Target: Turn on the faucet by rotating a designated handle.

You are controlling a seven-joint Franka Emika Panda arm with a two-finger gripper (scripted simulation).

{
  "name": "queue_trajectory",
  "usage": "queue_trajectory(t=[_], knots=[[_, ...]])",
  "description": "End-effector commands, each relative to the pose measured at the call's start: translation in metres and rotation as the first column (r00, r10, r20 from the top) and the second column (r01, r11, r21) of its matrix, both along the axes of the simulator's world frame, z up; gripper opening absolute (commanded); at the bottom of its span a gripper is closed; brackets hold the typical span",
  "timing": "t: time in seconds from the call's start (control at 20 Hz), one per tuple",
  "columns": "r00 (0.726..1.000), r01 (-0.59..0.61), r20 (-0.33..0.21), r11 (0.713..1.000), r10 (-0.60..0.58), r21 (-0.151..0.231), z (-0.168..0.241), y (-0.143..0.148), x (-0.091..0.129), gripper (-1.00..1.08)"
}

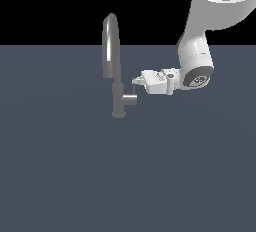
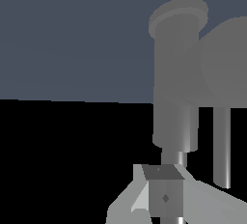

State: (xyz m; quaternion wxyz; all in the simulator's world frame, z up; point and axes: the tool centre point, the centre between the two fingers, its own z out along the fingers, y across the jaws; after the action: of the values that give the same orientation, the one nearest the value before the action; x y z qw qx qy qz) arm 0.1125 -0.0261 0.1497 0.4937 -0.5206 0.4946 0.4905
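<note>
The grey faucet (image 1: 112,51) stands in the middle of the exterior view, its arched spout rising from a short column (image 1: 118,103). The handle (image 1: 131,99) is a stub jutting toward the exterior view's right, and its thin rod (image 1: 135,90) points up. My gripper (image 1: 135,81) reaches in from the right, its tip at the rod's top end. In the wrist view the column (image 2: 176,97), the handle stub (image 2: 226,68) and the rod (image 2: 222,146) loom close. My gripper (image 2: 166,179) looks shut, and the rod lies beside its fingers, not between them.
A flat dark blue-grey floor (image 1: 75,176) spreads around the faucet. My white arm (image 1: 200,51) comes down from the upper right of the exterior view.
</note>
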Motion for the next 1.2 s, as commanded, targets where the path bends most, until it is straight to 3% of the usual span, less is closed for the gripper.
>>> queue_trajectory(t=[0.0, 0.55, 1.15], knots=[[1.0, 0.022, -0.02, 1.0, -0.021, 0.02, -0.008, 0.001, 0.002, -1.0], [0.999, 0.032, -0.029, 0.999, -0.031, 0.031, -0.013, 0.003, 0.003, -1.0], [0.999, 0.032, -0.029, 0.999, -0.031, 0.031, -0.003, 0.003, -0.021, -1.0]])
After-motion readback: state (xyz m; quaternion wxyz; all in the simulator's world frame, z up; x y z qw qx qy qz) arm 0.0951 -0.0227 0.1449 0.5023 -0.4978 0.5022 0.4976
